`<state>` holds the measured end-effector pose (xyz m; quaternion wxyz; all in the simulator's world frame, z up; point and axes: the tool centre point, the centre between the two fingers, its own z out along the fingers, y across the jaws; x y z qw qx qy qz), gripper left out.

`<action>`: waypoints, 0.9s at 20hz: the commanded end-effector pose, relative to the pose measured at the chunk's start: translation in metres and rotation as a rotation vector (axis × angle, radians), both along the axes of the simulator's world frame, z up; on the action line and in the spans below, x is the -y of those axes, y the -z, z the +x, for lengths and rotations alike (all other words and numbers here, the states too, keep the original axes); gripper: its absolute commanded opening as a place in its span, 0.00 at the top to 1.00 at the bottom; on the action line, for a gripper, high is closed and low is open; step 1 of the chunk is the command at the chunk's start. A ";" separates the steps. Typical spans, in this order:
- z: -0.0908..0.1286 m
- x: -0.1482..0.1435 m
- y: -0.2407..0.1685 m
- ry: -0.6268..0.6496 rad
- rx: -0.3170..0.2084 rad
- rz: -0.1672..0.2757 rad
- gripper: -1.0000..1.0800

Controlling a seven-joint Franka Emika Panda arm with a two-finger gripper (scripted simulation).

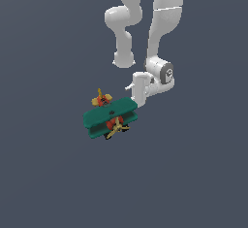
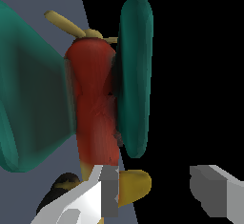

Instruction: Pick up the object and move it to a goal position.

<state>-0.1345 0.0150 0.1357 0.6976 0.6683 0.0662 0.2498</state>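
Observation:
The object, a toy biplane [image 1: 110, 118] with teal-green wings, a red body and a yellow propeller, lies tilted below the arm in the exterior view. My gripper [image 1: 136, 100] reaches down to the right end of its upper wing. In the wrist view the biplane [image 2: 95, 104] fills the left and middle of the frame, its red body between the two wings and the propeller at the far end. My gripper [image 2: 157, 192] is open, with its fingers [image 2: 108, 192] wide apart. The yellow tail [image 2: 136, 185] pokes into the gap beside one finger, and the other finger stands clear of it.
A plain dark grey-blue floor [image 1: 43, 173] surrounds the plane. The white arm links [image 1: 160, 33] rise above and behind the gripper. A black wheel [image 2: 62, 185] shows beside the near finger in the wrist view.

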 end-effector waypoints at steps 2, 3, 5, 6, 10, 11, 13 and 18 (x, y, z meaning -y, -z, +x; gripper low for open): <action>0.003 -0.008 0.003 -0.062 0.038 -0.011 0.38; 0.003 -0.011 0.004 -0.077 0.047 -0.013 0.38; 0.005 -0.015 0.005 -0.105 0.064 -0.016 0.38; 0.005 -0.017 0.006 -0.117 0.071 -0.017 0.38; 0.006 -0.023 0.008 -0.157 0.095 -0.019 0.38; 0.007 -0.024 0.008 -0.165 0.099 -0.019 0.38; 0.007 -0.026 0.009 -0.177 0.106 -0.020 0.38; 0.007 -0.027 0.010 -0.190 0.113 -0.020 0.38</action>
